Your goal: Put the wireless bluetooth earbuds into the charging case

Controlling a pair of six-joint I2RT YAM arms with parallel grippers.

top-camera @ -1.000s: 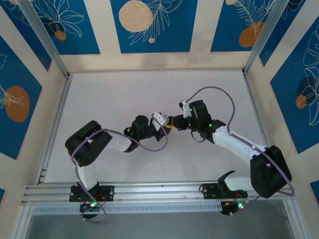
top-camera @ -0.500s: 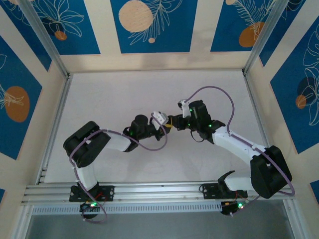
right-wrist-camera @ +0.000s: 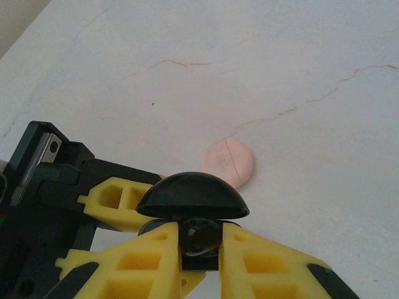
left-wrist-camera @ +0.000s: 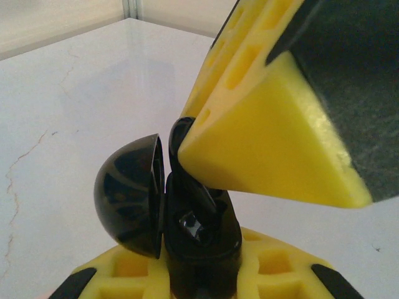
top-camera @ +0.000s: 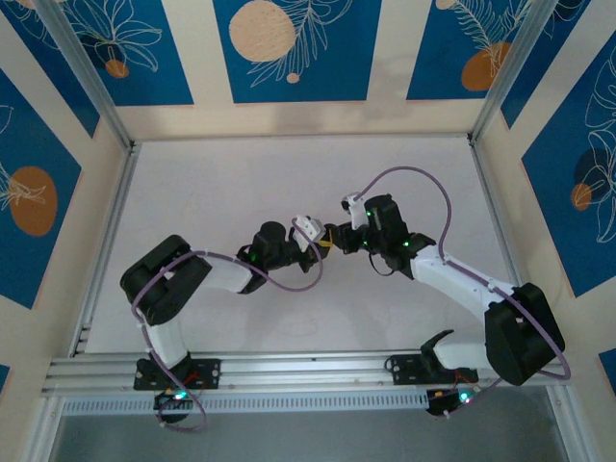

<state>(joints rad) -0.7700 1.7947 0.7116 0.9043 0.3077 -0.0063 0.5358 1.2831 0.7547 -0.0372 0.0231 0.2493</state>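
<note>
Left hand (left-wrist-camera: 201,277) clamps the charging case (left-wrist-camera: 202,243) above the tabletop (right-wrist-camera: 312,62), lid (left-wrist-camera: 128,193) open; right hand (right-wrist-camera: 199,242), pinched narrow on what looks like an earbud (right-wrist-camera: 198,232), sits at the case mouth, so right arm pushes straight in.

Table (top-camera: 221,183) lies open all round, save where left claw (top-camera: 316,248) and right claw (top-camera: 333,238) meet near a pink disc (right-wrist-camera: 228,163).

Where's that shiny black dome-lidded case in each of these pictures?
Top external: picture's centre, too small to make out.
Left wrist: charging case lower centre, lid swung open leftward.
Right wrist: lower centre, domed lid on top.
Shared landmark: yellow fingers touching it.
</note>
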